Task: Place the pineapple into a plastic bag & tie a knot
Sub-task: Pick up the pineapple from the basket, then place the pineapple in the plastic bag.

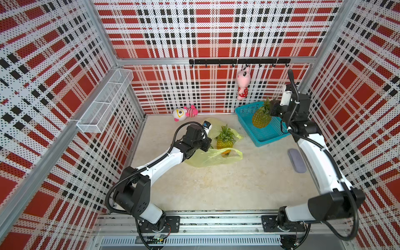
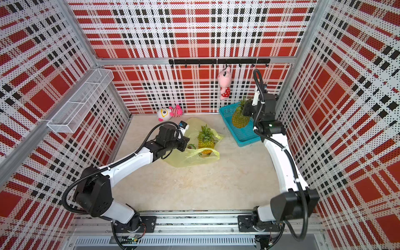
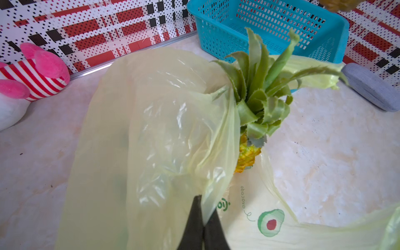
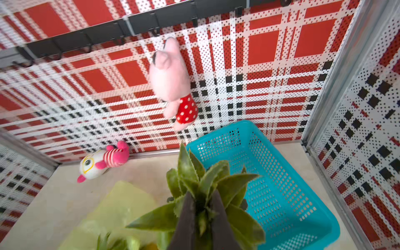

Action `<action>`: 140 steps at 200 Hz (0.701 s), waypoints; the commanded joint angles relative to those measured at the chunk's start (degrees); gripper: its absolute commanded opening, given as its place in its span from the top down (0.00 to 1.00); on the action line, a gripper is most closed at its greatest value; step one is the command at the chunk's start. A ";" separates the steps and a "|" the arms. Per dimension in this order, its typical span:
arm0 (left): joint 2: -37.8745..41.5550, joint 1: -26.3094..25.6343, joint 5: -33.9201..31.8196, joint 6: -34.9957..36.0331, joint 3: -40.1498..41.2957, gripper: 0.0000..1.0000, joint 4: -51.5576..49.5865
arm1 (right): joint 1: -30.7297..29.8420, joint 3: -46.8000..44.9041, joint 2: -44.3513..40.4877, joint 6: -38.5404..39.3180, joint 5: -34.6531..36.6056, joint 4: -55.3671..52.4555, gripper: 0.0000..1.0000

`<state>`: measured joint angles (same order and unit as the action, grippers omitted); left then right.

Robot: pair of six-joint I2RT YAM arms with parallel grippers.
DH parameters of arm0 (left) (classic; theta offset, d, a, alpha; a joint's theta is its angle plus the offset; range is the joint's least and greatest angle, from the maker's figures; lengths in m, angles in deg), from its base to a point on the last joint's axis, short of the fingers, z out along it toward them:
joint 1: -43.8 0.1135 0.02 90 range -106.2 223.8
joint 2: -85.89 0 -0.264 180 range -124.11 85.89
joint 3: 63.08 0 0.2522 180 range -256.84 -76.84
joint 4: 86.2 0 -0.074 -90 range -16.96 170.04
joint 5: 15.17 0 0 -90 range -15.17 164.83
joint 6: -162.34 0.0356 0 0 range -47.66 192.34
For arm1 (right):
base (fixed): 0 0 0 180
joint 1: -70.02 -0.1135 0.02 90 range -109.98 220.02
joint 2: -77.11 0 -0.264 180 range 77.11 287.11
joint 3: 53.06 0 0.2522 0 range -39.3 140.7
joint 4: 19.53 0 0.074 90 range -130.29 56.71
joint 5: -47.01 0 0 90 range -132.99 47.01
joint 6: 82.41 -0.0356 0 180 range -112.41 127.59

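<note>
Top views: your left tool is raised above the table at the left side of the plastic bag's opening. The bag lies crumpled and open on the surface, its handles loose and untied. A standing pineapple is upright on the bag's film, crown up. Your right tool holds a hanging pineapple by the crown over the teal basket in the far right corner. The print on the bag is too small to read from here.

Left wrist: the tool's dark fingers are pressed together, pinching a fold of the bag's rim. The standing pineapple is just beyond, half screened by raised film. On the flat film you can see an avocado drawing, green with a red pit. Beside it, small green lettering reads "avocado" sideways. A second green mark near the fingers is cut by a fold and unreadable.

Right wrist: the tool is clamped on the crown leaves of the hanging pineapple; the fruit's body is hidden. The basket is just beside the leaves. The bag is a pale blur lower down.
</note>
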<state>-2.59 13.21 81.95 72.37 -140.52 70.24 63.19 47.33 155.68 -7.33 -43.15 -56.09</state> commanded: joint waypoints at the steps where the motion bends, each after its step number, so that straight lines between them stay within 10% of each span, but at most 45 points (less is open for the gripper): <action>1: 1.31 -0.44 0.75 0.32 0.44 1.00 1.49 | -4.49 -5.34 -5.67 0.20 -0.65 0.75 1.00; 53: 0.62 1.20 1.68 -0.02 1.82 1.00 4.17 | -19.38 -7.49 -8.65 1.17 15.52 -8.62 1.00; 140: 1.02 1.32 2.39 -0.72 2.37 1.00 5.40 | -23.79 -11.73 -8.08 -3.99 -10.44 4.74 1.00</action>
<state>-2.59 14.23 83.63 72.20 -138.79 74.24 40.11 36.03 148.75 -8.33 -41.34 -63.46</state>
